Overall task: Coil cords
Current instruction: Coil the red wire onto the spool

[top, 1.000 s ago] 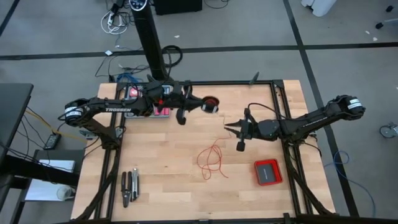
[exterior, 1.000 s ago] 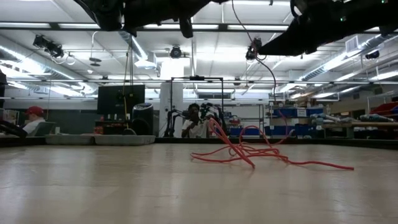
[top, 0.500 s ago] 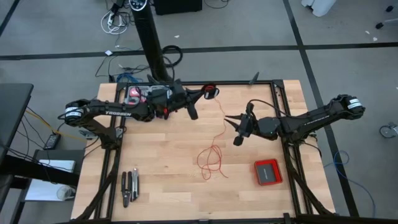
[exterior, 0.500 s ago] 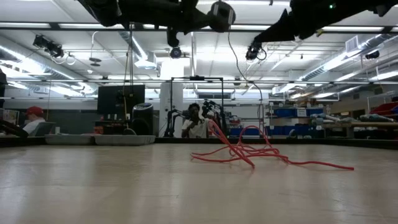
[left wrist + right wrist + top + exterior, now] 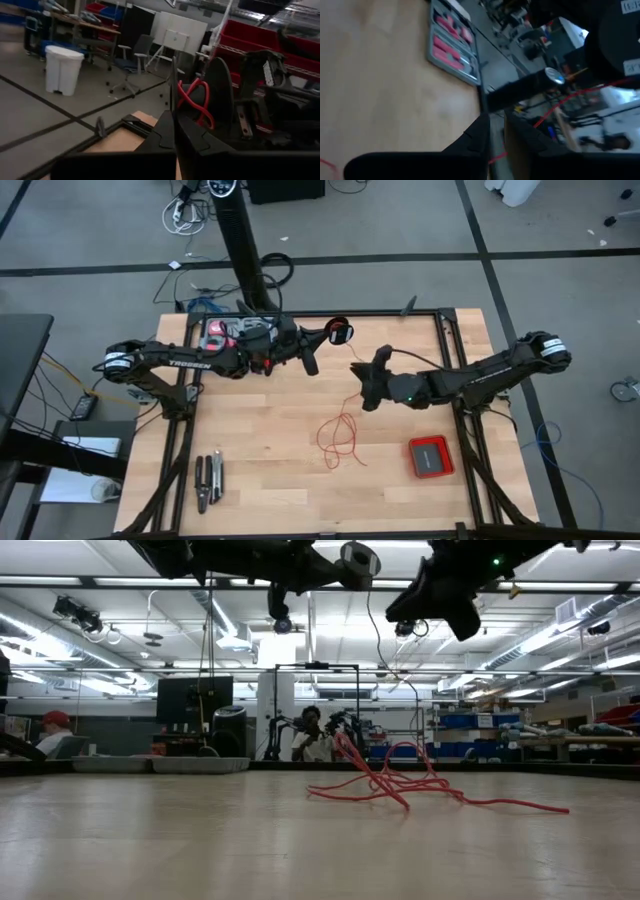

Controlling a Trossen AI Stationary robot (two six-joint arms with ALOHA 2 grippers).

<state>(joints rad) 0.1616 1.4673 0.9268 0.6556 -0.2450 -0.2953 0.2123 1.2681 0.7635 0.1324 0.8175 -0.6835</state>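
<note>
2 tools [image 5: 337, 334] [image 5: 356, 372] hold red wire [image 5: 340, 435] aloft.

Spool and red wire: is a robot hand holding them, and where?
The left gripper is shut on the spool. The right gripper guides the wire; whether it pinches it can't be told.

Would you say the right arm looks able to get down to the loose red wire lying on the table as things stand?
Probably yes: the right hand hangs in the air just beyond the loose red wire, with only bare table between them. The red box lies off to the side.
</note>
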